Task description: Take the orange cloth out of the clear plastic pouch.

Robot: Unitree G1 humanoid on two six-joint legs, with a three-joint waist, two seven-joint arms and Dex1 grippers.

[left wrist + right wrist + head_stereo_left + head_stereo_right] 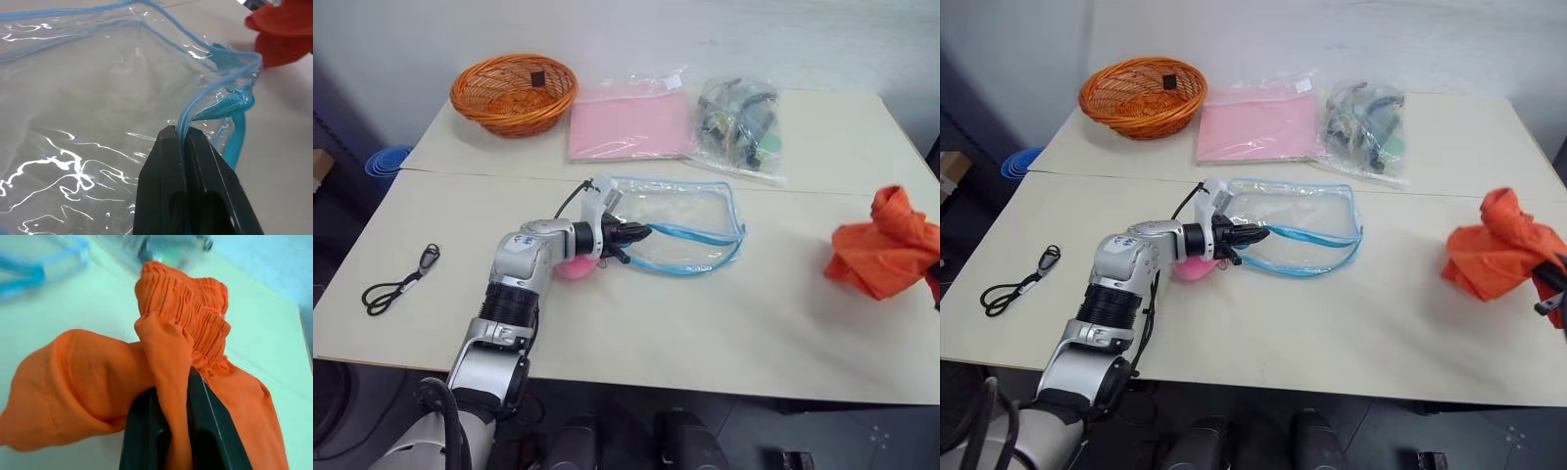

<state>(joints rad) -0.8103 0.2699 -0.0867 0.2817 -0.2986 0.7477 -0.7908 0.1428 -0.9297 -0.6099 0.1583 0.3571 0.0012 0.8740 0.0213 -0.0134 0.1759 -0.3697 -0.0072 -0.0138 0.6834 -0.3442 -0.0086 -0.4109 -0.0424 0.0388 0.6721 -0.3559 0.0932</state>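
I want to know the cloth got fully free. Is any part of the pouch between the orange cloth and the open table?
Nothing visible is. The orange cloth hangs pinched in the right gripper, well clear of the clear plastic pouch, whose blue rim the left gripper clamps. Bare table lies between them.

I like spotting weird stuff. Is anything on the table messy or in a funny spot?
Nothing is spilled or broken. The pouch lies open and empty, its blue edge pinched by the left gripper. The orange cloth hangs crumpled from the right gripper at the table's right side. A black cord lies loose near the left edge.
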